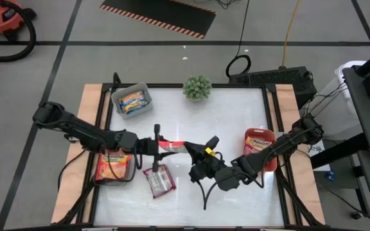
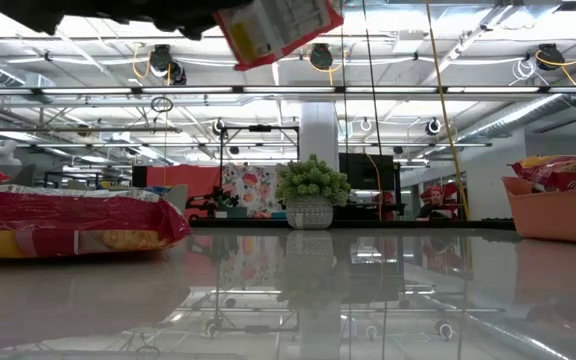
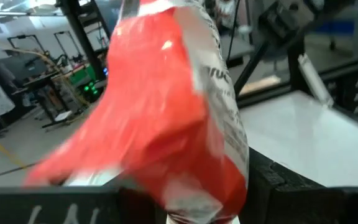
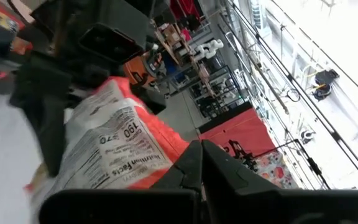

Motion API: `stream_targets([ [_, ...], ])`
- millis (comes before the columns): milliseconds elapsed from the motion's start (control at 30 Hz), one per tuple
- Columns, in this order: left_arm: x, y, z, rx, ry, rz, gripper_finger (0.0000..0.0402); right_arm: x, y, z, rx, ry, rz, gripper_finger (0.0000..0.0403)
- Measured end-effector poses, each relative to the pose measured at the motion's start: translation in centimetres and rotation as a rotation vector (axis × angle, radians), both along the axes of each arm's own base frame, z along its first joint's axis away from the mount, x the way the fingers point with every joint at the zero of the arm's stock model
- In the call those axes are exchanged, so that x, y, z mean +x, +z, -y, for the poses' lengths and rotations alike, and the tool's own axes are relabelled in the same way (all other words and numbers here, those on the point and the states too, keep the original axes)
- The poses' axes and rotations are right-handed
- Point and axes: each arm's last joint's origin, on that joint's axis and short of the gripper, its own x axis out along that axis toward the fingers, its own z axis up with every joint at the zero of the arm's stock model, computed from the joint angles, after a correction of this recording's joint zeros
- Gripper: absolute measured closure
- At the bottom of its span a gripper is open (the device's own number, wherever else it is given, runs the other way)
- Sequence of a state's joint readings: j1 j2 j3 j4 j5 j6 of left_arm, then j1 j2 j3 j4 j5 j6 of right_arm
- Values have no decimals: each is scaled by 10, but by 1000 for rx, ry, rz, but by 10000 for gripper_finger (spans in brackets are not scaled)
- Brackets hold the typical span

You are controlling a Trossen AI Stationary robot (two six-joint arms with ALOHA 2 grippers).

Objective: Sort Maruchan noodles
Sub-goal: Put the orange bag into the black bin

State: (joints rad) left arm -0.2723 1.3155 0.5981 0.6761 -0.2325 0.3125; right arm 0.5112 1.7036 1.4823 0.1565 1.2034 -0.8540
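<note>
A red-and-white Maruchan packet (image 1: 172,146) hangs in the air over the table's middle, between my two grippers; in the low view it shows at the top edge (image 2: 278,25). My left gripper (image 1: 157,146) is shut on its left end and my right gripper (image 1: 191,151) is shut at its right end. Another red-and-white packet (image 1: 159,181) lies flat on the table near them. A larger red-and-yellow packet (image 1: 114,165) lies in a bin at the table's left side (image 2: 68,220). My left gripper pinches the packet's left end (image 3: 185,186) between its two fingers, coming level from the table's left. The packet is lifted clear and stands out beyond the fingers toward the right arm. My right gripper meets the packet's right edge (image 4: 166,146) from the table's right, fingers (image 4: 188,168) closed together. The fingers hide the place of contact. The printed back of the packet (image 4: 114,155) faces this wrist view.
A grey bin (image 1: 115,96) at the far left holds yellow-orange packets (image 1: 132,101). An orange bin (image 1: 268,136) at the right edge holds red packets (image 1: 257,142). A potted plant (image 1: 198,86) stands at the far edge. Bare table lies on the near right (image 1: 249,199).
</note>
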Motion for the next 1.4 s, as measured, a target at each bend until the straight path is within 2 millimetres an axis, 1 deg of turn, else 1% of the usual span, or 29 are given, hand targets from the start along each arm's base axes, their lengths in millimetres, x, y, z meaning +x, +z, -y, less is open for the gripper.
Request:
stream_targets([
  [133,-19,12,1,72,16,-57,272,-15,12,-8,7,-24,33,403],
  [233,-39,22,3,112,23,-89,272,-28,23,-14,25,-51,68,403],
  [400,-74,36,8,177,34,-121,272,-47,29,-26,71,-8,108,403],
  [567,-115,39,16,292,-44,-193,272,-59,29,-31,86,24,117,403],
  [667,-138,38,17,302,-32,-226,272,-62,28,-30,98,28,125,403],
  [733,-150,35,19,320,-27,-252,272,-64,28,-28,108,27,133,403],
  [900,-170,23,26,379,-99,-333,272,-63,26,-28,112,29,134,403],
  [1100,-188,11,29,373,-166,-428,272,-63,26,-28,131,29,149,403],
  [1167,-192,13,32,369,-197,-410,272,-63,26,-28,132,29,150,403],
  [1233,-195,16,32,402,-215,-412,272,-63,26,-28,134,29,152,403],
  [1300,-199,22,28,438,-184,-416,272,-63,26,-28,142,30,158,403],
  [1400,-203,34,21,438,-135,-417,272,-63,26,-28,147,28,162,403],
])
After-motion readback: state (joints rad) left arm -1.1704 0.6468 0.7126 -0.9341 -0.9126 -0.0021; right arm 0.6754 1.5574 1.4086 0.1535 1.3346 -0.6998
